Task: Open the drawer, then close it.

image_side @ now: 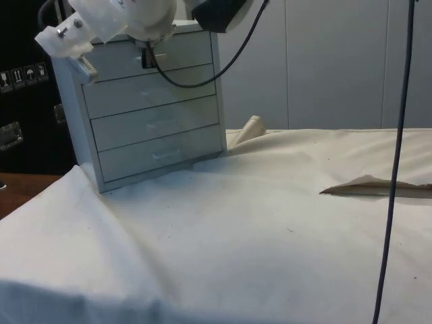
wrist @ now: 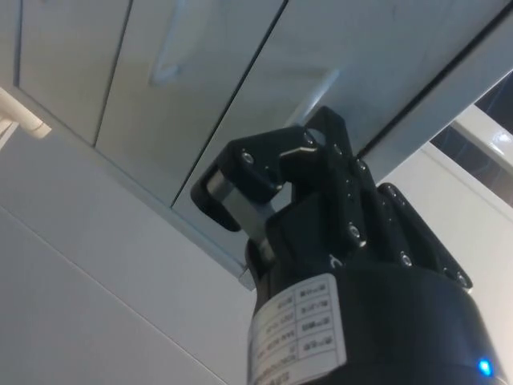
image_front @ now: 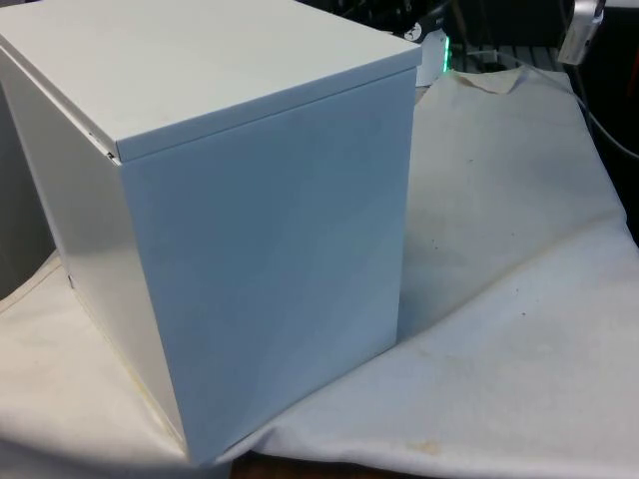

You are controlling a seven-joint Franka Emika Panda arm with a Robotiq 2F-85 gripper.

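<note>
Four drawers, all flush and shut, make up the face of the chest [image_side: 152,111] we record here. Nearest us in the side view lies the white cloth [image_side: 236,236], soft, creased, faintly spotted. Beyond it, at about ten o'clock, stands the chest: pale painted metal, boxy, smooth, with shallow horizontal handles. In the front view it turns a blank panel [image_front: 270,259] to us.

The black gripper [wrist: 309,152] sits at the top drawer [image_side: 169,57], its fingers closed on or against that drawer's handle [wrist: 317,96]; we cannot tell whether the handle is truly caught between them. The handle's long axis runs along the drawer front, crossways to the fingers.

We judge the coming move a straight pull away from the chest face, square to the handle.
</note>
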